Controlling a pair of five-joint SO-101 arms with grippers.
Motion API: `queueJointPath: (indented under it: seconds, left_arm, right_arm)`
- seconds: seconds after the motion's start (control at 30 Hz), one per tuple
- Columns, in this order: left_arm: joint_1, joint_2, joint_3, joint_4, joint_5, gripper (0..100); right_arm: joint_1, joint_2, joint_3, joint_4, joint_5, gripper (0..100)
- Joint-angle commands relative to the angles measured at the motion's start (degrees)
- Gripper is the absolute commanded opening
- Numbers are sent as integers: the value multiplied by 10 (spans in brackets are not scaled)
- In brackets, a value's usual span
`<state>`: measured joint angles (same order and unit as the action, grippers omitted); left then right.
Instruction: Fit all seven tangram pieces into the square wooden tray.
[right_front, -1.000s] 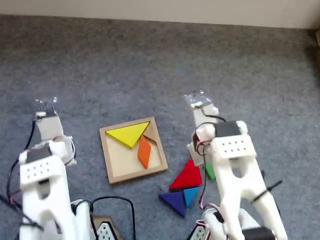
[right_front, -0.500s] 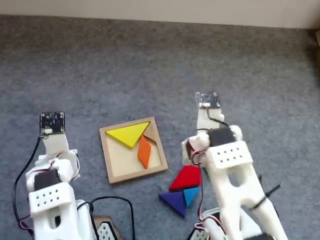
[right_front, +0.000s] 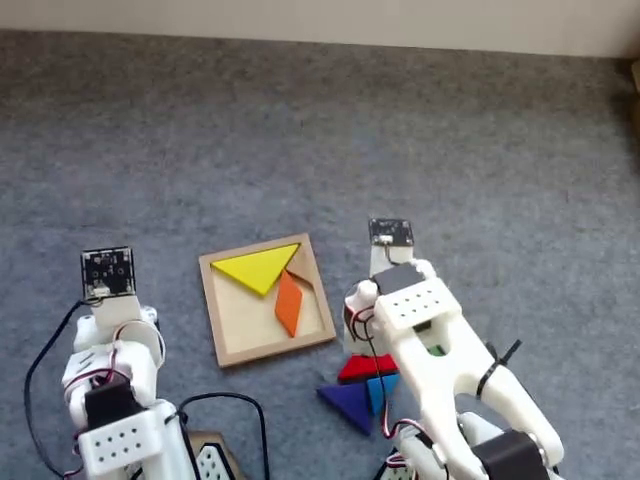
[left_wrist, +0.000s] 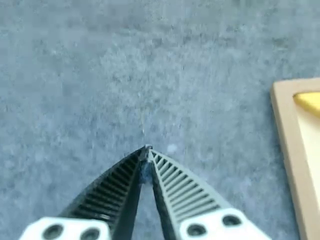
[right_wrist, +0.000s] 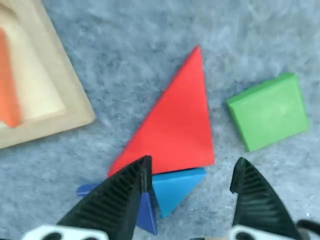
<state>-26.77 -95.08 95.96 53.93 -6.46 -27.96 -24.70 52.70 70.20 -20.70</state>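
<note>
The square wooden tray (right_front: 232, 345) lies mid-table and holds a yellow triangle (right_front: 258, 267) and an orange parallelogram (right_front: 288, 302). To its right on the carpet lie a red triangle (right_wrist: 175, 125), a green square (right_wrist: 267, 111), a light blue triangle (right_wrist: 172, 187) and a dark blue triangle (right_front: 348, 403). My right gripper (right_wrist: 192, 165) is open just above the red triangle's near edge, one finger on either side of the light blue triangle. The right arm (right_front: 415, 305) covers part of these pieces from above. My left gripper (left_wrist: 146, 152) is shut over bare carpet, left of the tray's edge (left_wrist: 286, 145).
Grey carpet covers the whole table. A black cable (right_front: 225, 400) loops near the front edge between the arm bases. The left arm (right_front: 105, 300) stands left of the tray. Open carpet stretches behind the tray.
The right arm has drawn back toward the front edge. The right arm swung left and down over the red and green pieces, hiding more of them. The pieces have not moved.
</note>
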Motion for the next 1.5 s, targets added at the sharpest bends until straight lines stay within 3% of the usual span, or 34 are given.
queueJointPath:
  seconds: [0.0,0.23,0.7,1.13,1.23,1.47]
  left_arm:
    - [-18,-97,13,87,-4,7]
    - [-20,-91,13,223,-4,6]
    - [-20,-91,13,226,-4,6]
    - [-20,-91,13,226,-4,6]
    - [-20,-91,13,226,-4,6]
    - [-20,-91,13,226,-4,6]
  right_arm:
    - [-5,-37,6,-19,-8,259]
    - [-4,-41,29,-57,-9,259]
    - [-4,-38,140,-244,-44,259]
    - [-2,-37,137,-242,-37,256]
    - [22,-38,113,-241,19,256]
    - [71,-45,-10,-65,41,256]
